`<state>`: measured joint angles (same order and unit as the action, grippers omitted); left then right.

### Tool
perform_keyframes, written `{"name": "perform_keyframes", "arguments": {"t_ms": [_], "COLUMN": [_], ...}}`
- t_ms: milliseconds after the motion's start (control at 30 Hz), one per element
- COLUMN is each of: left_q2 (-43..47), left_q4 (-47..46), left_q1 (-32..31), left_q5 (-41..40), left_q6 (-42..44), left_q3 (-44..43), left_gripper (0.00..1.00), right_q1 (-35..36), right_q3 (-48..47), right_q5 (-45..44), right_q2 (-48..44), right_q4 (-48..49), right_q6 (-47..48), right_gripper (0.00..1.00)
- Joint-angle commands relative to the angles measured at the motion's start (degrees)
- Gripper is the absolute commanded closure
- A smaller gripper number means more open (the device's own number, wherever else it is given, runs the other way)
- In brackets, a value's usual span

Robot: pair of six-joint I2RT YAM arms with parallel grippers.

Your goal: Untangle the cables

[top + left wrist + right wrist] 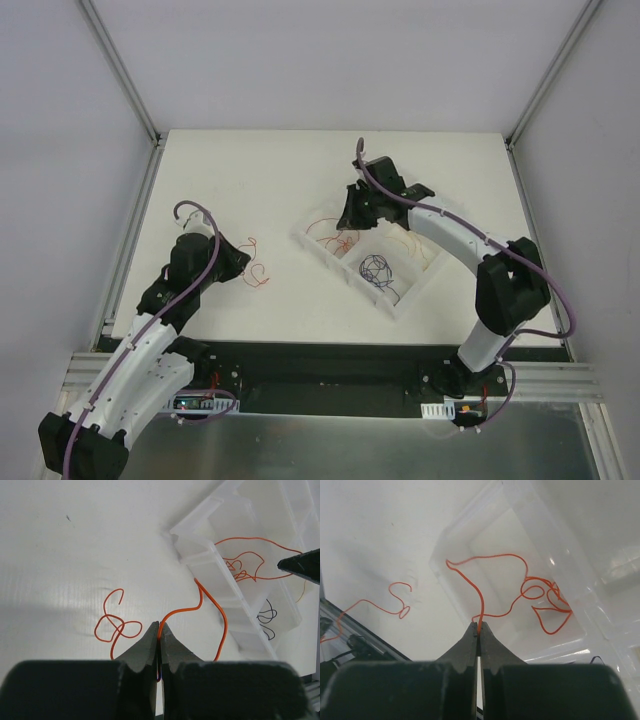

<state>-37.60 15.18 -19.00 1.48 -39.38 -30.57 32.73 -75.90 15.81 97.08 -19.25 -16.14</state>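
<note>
The cables are thin, curly wires, mostly lying as separate strands. 1 red-orange curly strand (481, 602) lies in the end compartment of the white translucent divided plastic tray (398, 308), its end pinched between the closed fingers of the right gripper (479, 625). A 2nd red-orange arched strand (185, 610) is clamped in the closed left gripper (160, 629) over the white table (60, 555), beside the tray. A red looped part of that strand (116, 626) hangs nearby. A dark blue-black bundle (375, 267) sits in the middle compartment.

Step in hand, by appearance: drawing single strands apart. The next move likely calls for opening the right gripper to let its strand go in the tray, watching that curls do not snag.
</note>
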Motion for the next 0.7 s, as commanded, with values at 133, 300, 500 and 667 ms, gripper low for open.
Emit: {"name": "perform_keyframes", "arguments": {"t_ms": [133,300,500,667], "left_q2": [-0.3,-0.7,-1.7,-4.1], "left_q4": [-0.2,-0.1,-0.2,-0.2], "left_q1": [0.5,0.5,0.5,0.5], "left_q5": [1.4,4.0,9.8,14.9], "left_q6": [1.7,2.3,2.7,3.3], "left_q3": [-3.3,-5.0,-8.0,-10.6], "left_gripper": [1.00,1.00,1.00,1.00], "right_q1": [2.1,2.7,3.0,4.7], "right_q3": [-5.4,-6.1,-6.5,-2.8], "right_q5": [-9.8,-10.3,-12.2,-10.3], "right_q2": [4.0,4.5,-1.4,-9.7], "right_q4": [-10.5,-11.4,-13.0,-10.0], "right_q6": [8.0,9.7,15.1,18.9], "right_gripper": [0.98,0.79,0.38,0.26]}}
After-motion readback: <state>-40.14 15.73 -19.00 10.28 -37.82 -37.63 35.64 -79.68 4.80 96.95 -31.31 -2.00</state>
